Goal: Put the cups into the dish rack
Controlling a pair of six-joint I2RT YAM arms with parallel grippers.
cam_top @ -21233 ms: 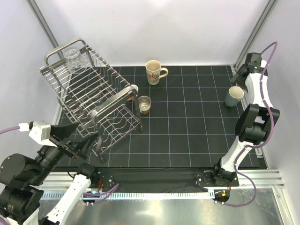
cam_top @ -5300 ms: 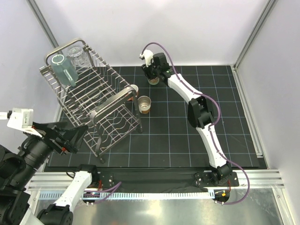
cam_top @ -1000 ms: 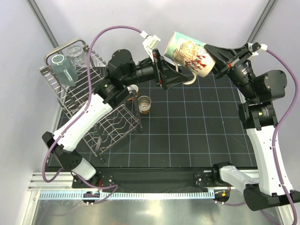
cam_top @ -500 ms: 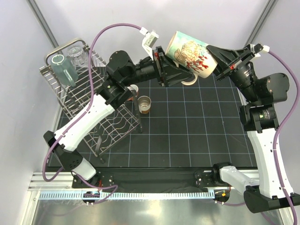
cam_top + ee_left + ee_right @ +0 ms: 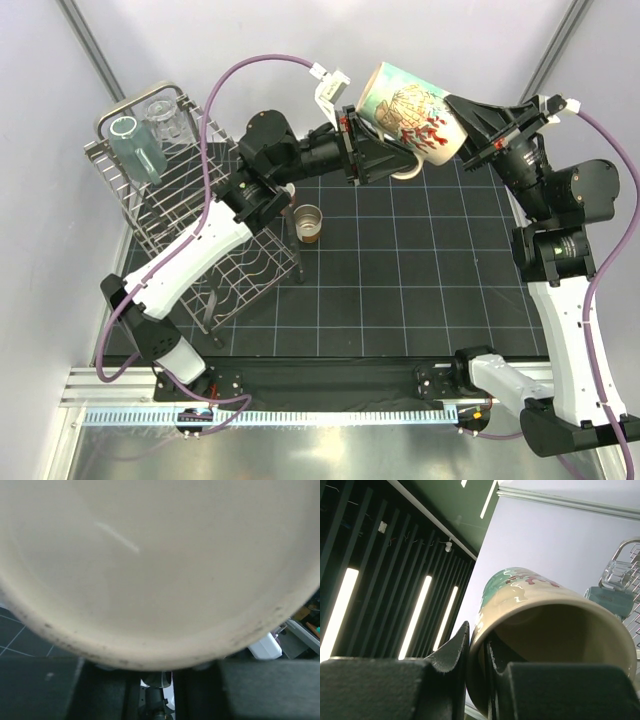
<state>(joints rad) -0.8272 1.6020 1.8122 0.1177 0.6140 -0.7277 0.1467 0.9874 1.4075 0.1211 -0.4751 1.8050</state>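
The large cream mug (image 5: pixel 410 110) with red-brown print hangs on its side high above the mat, between both arms. My right gripper (image 5: pixel 460 128) is shut on its rim (image 5: pixel 550 625), one finger inside and one outside. My left gripper (image 5: pixel 383 160) is shut beneath the mug at its handle; the mug's body (image 5: pixel 160 555) fills the left wrist view and hides the fingertips. In the dish rack (image 5: pixel 245 215) at the left stand the grey-teal tumbler (image 5: pixel 135 150) and the clear glass (image 5: pixel 163 118). The salmon-pink mug (image 5: pixel 287 190) peeks out beside the rack, and the small brown-based cup (image 5: pixel 309 223) stands near it.
The left arm reaches across over the rack's right end and the two cups on the mat. A black gridded mat (image 5: pixel 420 290) covers the table. White walls with metal posts close the back and sides.
My left gripper has closed from wide open to shut under the mug. The mug and the right gripper have risen high above the mat.
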